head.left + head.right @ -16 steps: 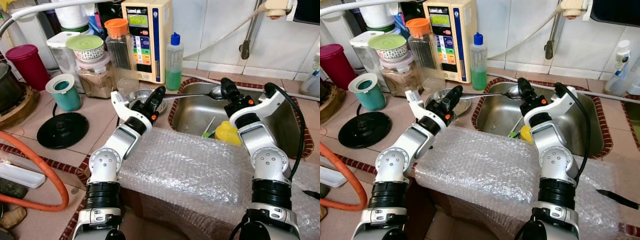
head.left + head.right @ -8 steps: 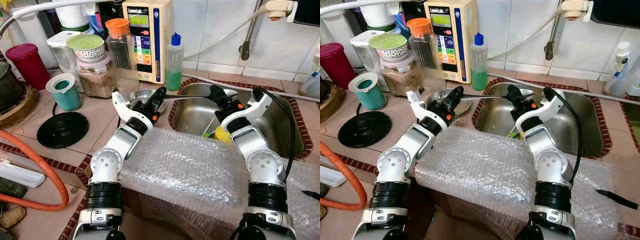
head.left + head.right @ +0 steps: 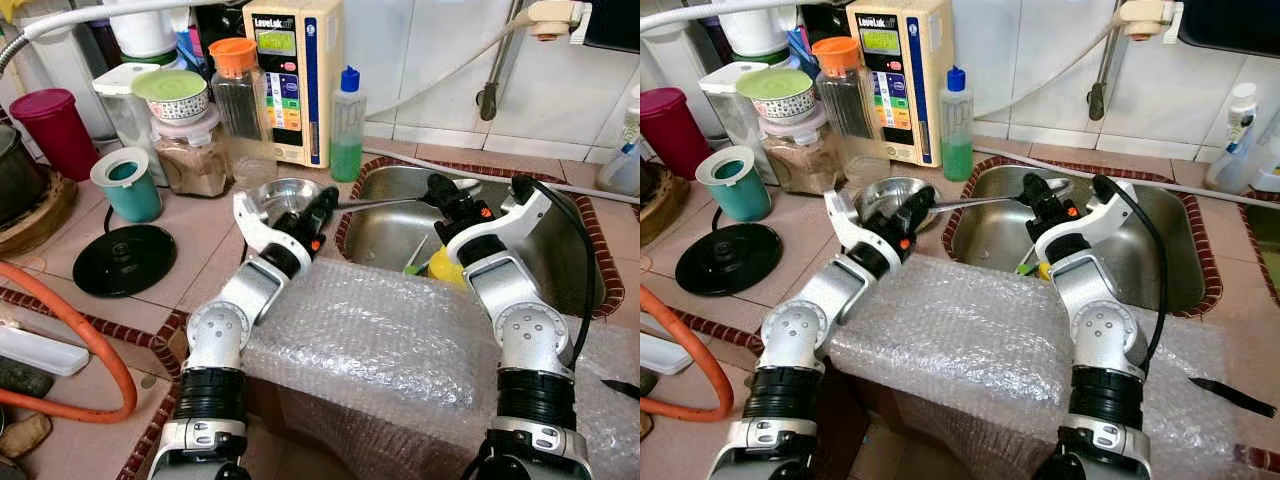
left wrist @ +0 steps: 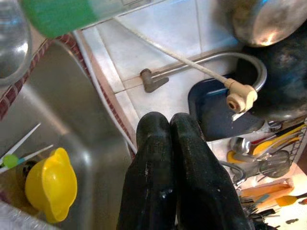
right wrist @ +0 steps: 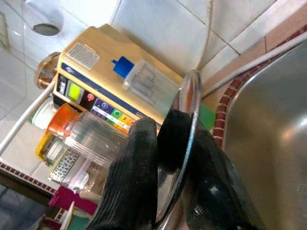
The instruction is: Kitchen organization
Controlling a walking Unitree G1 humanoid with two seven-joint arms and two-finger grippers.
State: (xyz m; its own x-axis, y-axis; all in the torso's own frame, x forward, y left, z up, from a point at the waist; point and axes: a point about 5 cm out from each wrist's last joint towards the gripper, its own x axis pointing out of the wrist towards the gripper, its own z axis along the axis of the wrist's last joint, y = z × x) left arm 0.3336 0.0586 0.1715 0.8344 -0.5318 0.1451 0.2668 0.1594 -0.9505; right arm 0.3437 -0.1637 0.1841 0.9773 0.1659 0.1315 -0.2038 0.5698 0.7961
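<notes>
Over the left part of the sink (image 3: 560, 290), one long-handled metal ladle (image 3: 385, 203) lies almost level, its long axis running crosswise between the arms. The right gripper (image 3: 440, 190) is clamped on its bowl end. The handle tip reaches the left gripper (image 3: 322, 203), fingers pressed together; whether they pinch the handle is, I think, unclear. One steel bowl (image 3: 282, 190) sits just behind, and one yellow cup (image 3: 452, 265) in the sink.
</notes>
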